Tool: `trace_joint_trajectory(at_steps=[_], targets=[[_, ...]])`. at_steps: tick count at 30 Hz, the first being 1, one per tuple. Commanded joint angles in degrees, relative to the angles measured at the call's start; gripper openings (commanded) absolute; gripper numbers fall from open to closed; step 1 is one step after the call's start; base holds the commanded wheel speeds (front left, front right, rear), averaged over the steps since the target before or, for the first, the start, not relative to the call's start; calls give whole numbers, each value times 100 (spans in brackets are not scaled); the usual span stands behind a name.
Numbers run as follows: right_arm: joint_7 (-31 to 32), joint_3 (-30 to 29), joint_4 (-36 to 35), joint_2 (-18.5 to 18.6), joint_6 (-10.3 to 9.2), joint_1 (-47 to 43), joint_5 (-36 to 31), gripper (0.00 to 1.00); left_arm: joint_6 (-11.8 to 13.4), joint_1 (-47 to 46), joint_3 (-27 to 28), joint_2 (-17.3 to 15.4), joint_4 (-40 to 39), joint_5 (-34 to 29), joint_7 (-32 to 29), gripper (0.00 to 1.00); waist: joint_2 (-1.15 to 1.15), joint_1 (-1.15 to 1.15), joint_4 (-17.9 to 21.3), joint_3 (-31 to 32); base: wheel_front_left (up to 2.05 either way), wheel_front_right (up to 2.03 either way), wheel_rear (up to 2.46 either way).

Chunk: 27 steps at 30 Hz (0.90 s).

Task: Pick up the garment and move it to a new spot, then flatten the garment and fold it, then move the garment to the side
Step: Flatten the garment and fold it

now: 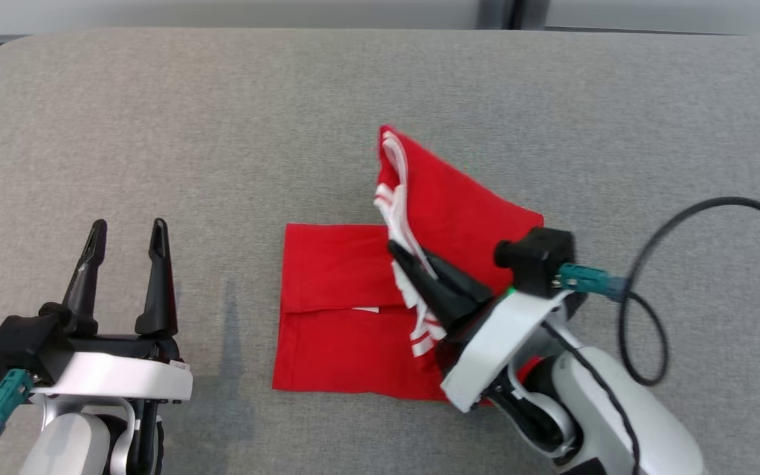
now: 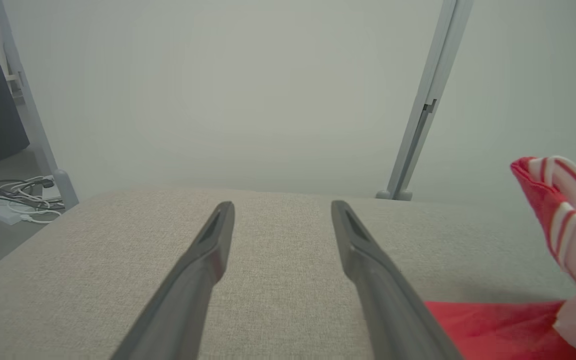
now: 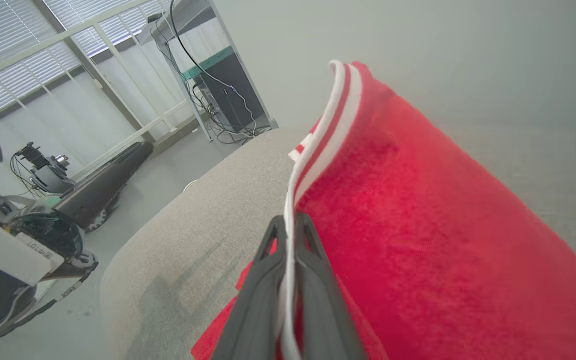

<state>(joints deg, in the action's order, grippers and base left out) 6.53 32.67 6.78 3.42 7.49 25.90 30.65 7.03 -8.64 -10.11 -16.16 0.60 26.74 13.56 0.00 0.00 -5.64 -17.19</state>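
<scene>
On the grey fabric surface, slightly right of centre: red garment with white-striped trim, partly folded, its lower layer lying flat. The garment's right portion is lifted, and the trim edge stands up off the surface. Right gripper is clamped on that white trim, with the fabric pinched between both fingers. Left gripper is well to the left, apart from the garment, fingers spread wide, holding nothing.

One red garment; one grey table; two grippers, left gripper and right gripper, with two dark fingers each; several black cables.
</scene>
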Motion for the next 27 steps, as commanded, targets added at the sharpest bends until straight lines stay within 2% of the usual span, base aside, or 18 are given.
trace_joint_trajectory(at_steps=[1, 11, 20, 21, 22, 23, 24, 27], targets=[[-124, 157, 214, -16, 3, 124, 147, 0, -32, -96, -5, -5, 28, -24, 25, 100, 0, 0, -108, -14, 0, 0, 0], [-1293, 1435, 1379, -38, 3, 781, 1497, 0, -154, -295, -119, 99, 225, -65, 90, 100, 0, 0, -370, -184, 0, 0, 0], [-1854, 2337, 2043, -41, 3, 1344, 2423, 0, -241, -404, -165, 149, 387, -84, 120, 100, 0, 0, -417, -275, 0, 0, 0], [-1904, 2440, 2080, -39, 3, 1420, 2495, 7, -257, -402, -170, 154, 406, -85, 124, 100, 0, 0, -417, -283, 0, 0, 0], [-1943, 2535, 2119, -38, 3, 1480, 2578, 37, -258, -398, -172, 157, 427, -88, 128, 100, 0, 0, -414, -287, 0, 0, 0], [-1984, 2637, 2141, -37, 3, 1529, 2653, 79, -267, -404, -171, 158, 446, -88, 120, 100, 0, 0, -408, -292, 0, 0, 0], [-2021, 2710, 2147, -40, 3, 1582, 2707, 100, -274, -418, -163, 157, 457, -89, 124, 100, 0, 0, -398, -297, 0, 0, 0], [-2116, 2837, 2180, -33, 3, 1741, 2787, 100, -290, -444, -129, 150, 473, -96, 134, 100, 0, 0, -347, -299, 0, 0, 0]])
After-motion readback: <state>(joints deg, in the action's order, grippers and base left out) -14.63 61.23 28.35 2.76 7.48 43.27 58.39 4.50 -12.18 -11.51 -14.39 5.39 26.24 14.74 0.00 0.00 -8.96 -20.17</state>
